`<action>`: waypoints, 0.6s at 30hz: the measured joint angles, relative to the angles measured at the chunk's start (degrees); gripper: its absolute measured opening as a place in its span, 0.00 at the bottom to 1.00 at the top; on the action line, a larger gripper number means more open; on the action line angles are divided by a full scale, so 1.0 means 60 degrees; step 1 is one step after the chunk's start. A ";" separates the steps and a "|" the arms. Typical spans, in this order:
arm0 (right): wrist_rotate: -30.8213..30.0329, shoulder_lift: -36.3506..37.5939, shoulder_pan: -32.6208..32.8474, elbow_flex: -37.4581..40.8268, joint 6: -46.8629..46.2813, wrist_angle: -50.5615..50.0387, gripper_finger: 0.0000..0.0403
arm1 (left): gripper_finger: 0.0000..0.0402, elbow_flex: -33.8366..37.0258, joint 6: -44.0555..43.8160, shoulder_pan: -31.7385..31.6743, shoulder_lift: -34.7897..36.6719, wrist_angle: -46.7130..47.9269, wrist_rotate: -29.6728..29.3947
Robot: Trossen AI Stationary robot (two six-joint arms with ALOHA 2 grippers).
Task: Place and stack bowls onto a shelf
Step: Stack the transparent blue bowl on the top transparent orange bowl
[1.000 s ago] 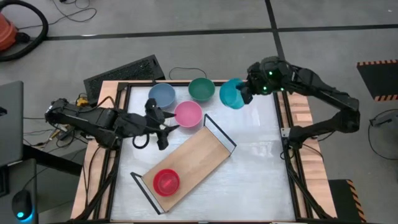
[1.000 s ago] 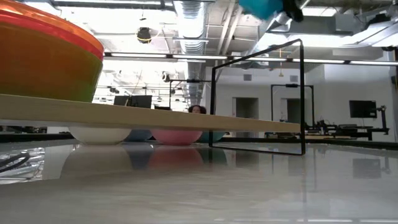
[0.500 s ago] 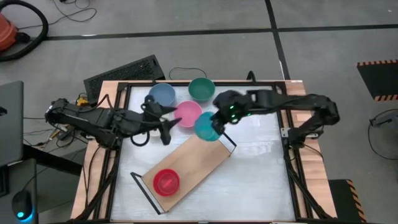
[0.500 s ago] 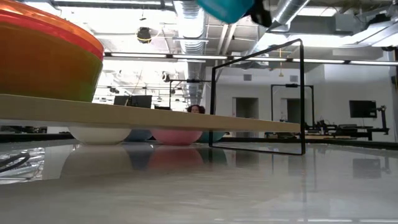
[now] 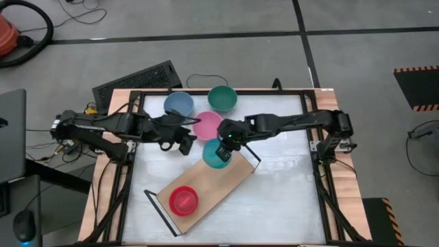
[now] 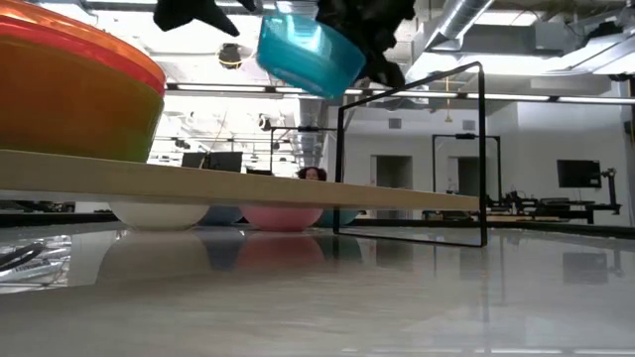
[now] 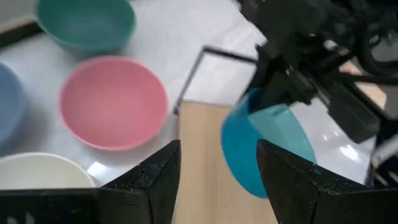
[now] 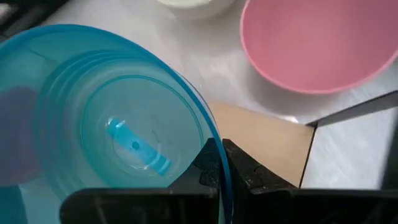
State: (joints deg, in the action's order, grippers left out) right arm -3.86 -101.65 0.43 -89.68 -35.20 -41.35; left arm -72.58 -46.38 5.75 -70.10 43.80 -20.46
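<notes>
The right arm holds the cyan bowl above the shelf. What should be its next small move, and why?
Probably lower it straight down and level it. The right pincer is shut on the rim of the cyan bowl, which hangs tilted in the air above the shelf, near its wire-frame end. The red bowl sits at the other end, so the board below looks free. The left pincer waits open nearby.

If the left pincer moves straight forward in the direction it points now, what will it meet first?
Most likely the cyan bowl held by the right pincer over the shelf. The open left pincer points at it, with the pink bowl off to the side. Depth is unclear, so it may pass underneath.
</notes>
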 joint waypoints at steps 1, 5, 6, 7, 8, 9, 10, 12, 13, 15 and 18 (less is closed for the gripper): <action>0.0073 -0.0113 -0.0004 -0.0089 -0.0015 -0.0102 0.06 | 0.48 -0.0001 0.0003 -0.0025 -0.0110 0.0004 0.0205; 0.0127 -0.0507 -0.0007 -0.0719 -0.0058 -0.0264 0.06 | 0.48 0.0001 -0.0051 -0.0109 -0.0668 0.0000 0.0729; 0.0126 -0.0609 -0.0007 -0.0883 -0.0020 -0.0306 0.06 | 0.48 0.0000 -0.0138 -0.0128 -0.0770 -0.0011 0.0871; 0.0125 -0.0707 -0.0010 -0.1037 0.0052 -0.0343 0.06 | 0.48 0.0001 -0.0186 -0.0129 -0.0874 -0.0062 0.0958; 0.0128 -0.0805 -0.0010 -0.1220 0.0149 -0.0435 0.06 | 0.48 0.0001 -0.0227 -0.0129 -0.0967 -0.0141 0.1052; 0.0131 -0.0904 -0.0007 -0.1386 0.0230 -0.0563 0.06 | 0.48 -0.0001 -0.0233 -0.0129 -0.1029 -0.0193 0.1114; 0.0145 -0.0964 -0.0004 -0.1533 0.0362 -0.0674 0.06 | 0.48 0.0001 -0.0236 -0.0129 -0.1116 -0.0187 0.1125; 0.0149 -0.1070 0.0000 -0.1773 0.0447 -0.0866 0.06 | 0.48 0.0001 -0.0325 -0.0129 -0.1211 -0.0196 0.1267; 0.0153 -0.1082 -0.0004 -0.1815 0.0452 -0.0955 0.06 | 0.48 0.0001 -0.0333 -0.0129 -0.1226 -0.0185 0.1363; 0.0151 -0.1085 0.0000 -0.1827 0.0583 -0.1062 0.06 | 0.48 0.0001 -0.0379 -0.0129 -0.1236 -0.0179 0.1604; 0.0153 -0.1085 0.0000 -0.1827 0.0624 -0.1067 0.06 | 0.48 0.0001 -0.0506 -0.0129 -0.1243 -0.0065 0.1628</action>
State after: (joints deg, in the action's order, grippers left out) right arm -2.94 -108.16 0.43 -100.64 -31.46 -47.76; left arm -72.58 -49.41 4.97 -77.56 43.41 -10.70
